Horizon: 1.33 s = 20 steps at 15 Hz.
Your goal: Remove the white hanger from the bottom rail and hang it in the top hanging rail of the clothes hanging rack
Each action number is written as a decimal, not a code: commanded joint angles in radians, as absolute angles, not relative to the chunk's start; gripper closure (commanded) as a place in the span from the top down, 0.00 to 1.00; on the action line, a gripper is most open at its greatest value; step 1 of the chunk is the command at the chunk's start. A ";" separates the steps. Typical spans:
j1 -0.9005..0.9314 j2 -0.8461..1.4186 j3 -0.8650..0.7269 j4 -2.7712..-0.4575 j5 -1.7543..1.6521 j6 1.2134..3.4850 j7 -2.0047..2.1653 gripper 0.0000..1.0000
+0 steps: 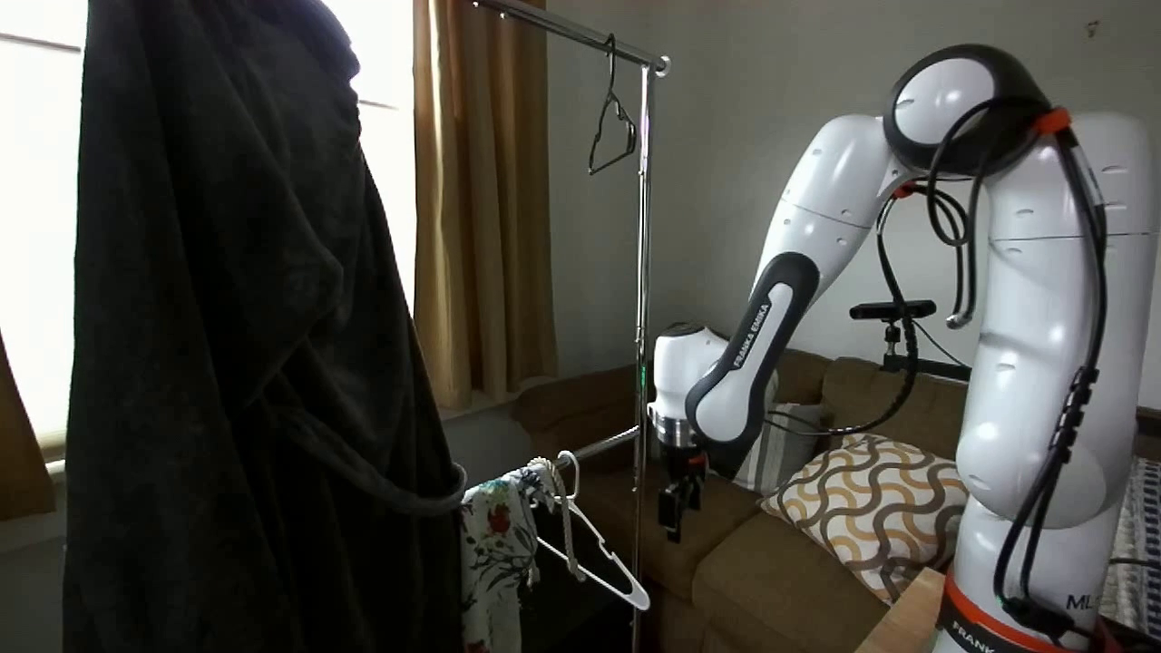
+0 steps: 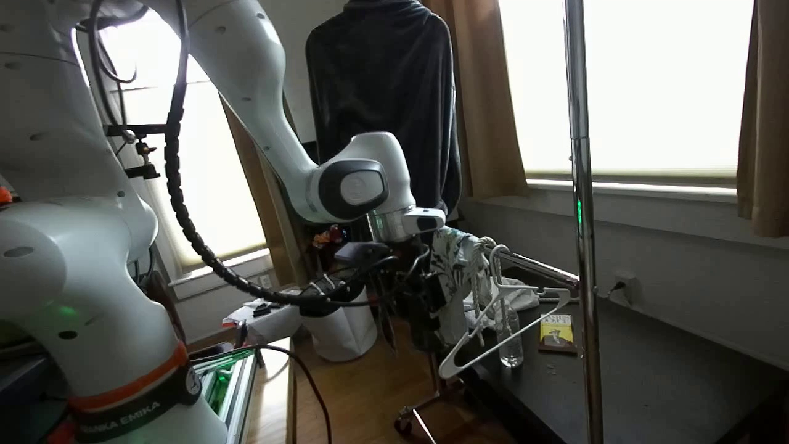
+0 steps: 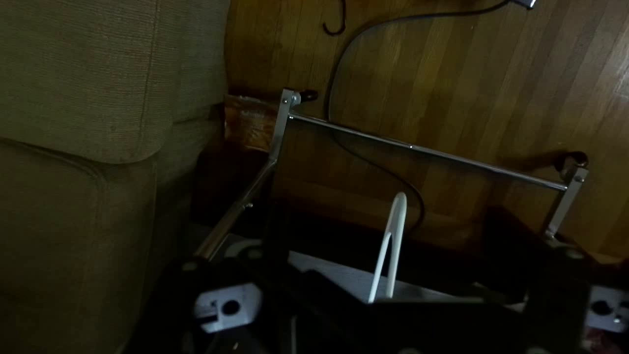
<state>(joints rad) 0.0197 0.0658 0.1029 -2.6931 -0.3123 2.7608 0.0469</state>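
In an exterior view, the hanger (image 1: 591,573) hangs on the bottom rail (image 1: 609,443), cloth (image 1: 494,544) to its left, gripper (image 1: 682,514) to its right, sofa (image 1: 753,571) on the far side

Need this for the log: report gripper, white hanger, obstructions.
Gripper open, holding nothing. White hanger on bottom rail, not yet moved up. White rope hangs close beside it; might snag.

Room in a home, sofa (image 1: 766,576) with cushions (image 1: 862,499), curtains (image 1: 481,199) beside bright windows (image 2: 629,86), wood floor (image 3: 467,88), clothes rack (image 1: 644,236), dark garment (image 1: 227,345) hanging
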 commanded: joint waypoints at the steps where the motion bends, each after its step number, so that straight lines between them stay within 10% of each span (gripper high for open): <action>1: 0.047 0.099 0.078 -2.673 -0.317 2.759 0.056 1.00; 20: 0.322 0.584 -0.148 -2.418 -0.270 3.429 0.247 0.92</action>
<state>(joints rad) 0.2562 0.4803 -0.1111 -2.4994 -0.3030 3.3795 0.2531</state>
